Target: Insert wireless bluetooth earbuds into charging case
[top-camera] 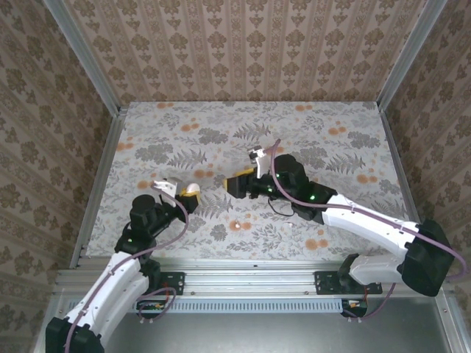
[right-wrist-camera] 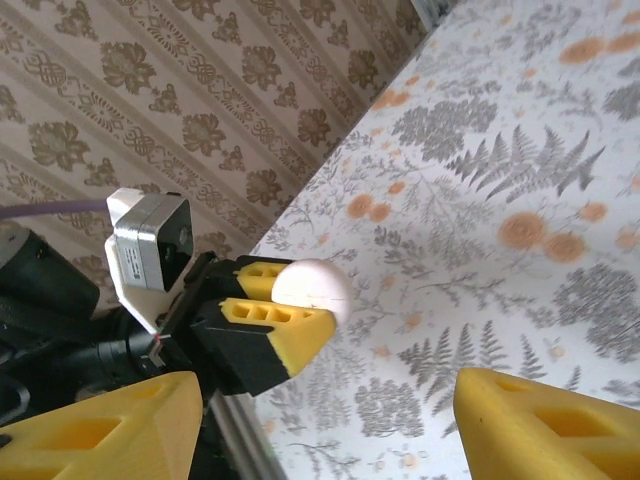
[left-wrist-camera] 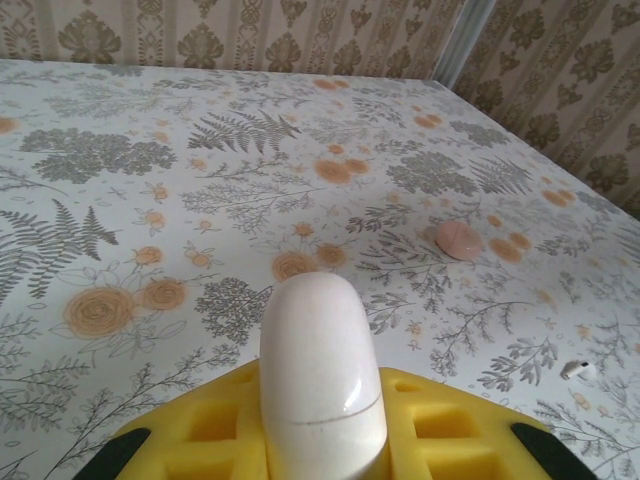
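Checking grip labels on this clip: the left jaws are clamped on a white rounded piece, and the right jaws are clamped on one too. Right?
Not quite. The right gripper is open, with nothing between its jaws, as the right wrist view shows. The left gripper is indeed clamped on the white rounded piece.

Bright, even light — faint shadows, wrist-view foregrounds slightly soft.
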`<state>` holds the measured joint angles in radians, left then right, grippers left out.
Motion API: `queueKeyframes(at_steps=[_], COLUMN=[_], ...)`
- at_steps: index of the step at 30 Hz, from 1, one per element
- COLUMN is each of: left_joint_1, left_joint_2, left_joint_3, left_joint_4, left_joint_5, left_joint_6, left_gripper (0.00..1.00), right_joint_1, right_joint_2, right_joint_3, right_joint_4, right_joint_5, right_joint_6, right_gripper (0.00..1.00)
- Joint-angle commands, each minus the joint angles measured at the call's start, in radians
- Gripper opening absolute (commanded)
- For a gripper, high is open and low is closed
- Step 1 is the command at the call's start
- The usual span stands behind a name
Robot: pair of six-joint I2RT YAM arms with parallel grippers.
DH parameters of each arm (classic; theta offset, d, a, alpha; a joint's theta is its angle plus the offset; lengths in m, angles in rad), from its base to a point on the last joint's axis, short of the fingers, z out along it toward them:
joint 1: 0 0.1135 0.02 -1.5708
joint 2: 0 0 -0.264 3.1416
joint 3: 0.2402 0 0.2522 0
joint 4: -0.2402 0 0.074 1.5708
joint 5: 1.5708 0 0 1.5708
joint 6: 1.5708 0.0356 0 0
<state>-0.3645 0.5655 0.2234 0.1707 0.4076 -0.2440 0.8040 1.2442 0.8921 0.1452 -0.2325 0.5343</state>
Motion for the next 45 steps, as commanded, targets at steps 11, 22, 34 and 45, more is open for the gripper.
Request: queueKeyframes(at_steps=[11,22,34,45], left_joint_1=[0.010,-0.004,-0.106,-0.139], left_joint_2=[0.081,0.126,0.124,0.099], left_joint_3=[0.047,0.047,0.078,0.072], left_joint_4=[0.136,0.249,0.211,0.198], left_joint_5=[0.222,0.383,0.446,0.425], left_joint_6=[0.038,0.091,0.271,0.337], left_gripper=[0.00,0.00,0.00,0.00], right_joint_1=[-0.183,-0.188,-0.120,-0.068], right_joint_2=[-0.072,0.155,0.396,0.500], right_joint_3=[0.067,0.323,0.559,0.657], right_joint_4=[-0.132,-0.522,-0.792,-0.946], right_joint_5=[-0.512,-0.718,-0.692,-0.716], right_joint_6=[-0.803,-1.208,-1.329,-1.417], right_gripper=[0.59,0.54,0.55,0.50])
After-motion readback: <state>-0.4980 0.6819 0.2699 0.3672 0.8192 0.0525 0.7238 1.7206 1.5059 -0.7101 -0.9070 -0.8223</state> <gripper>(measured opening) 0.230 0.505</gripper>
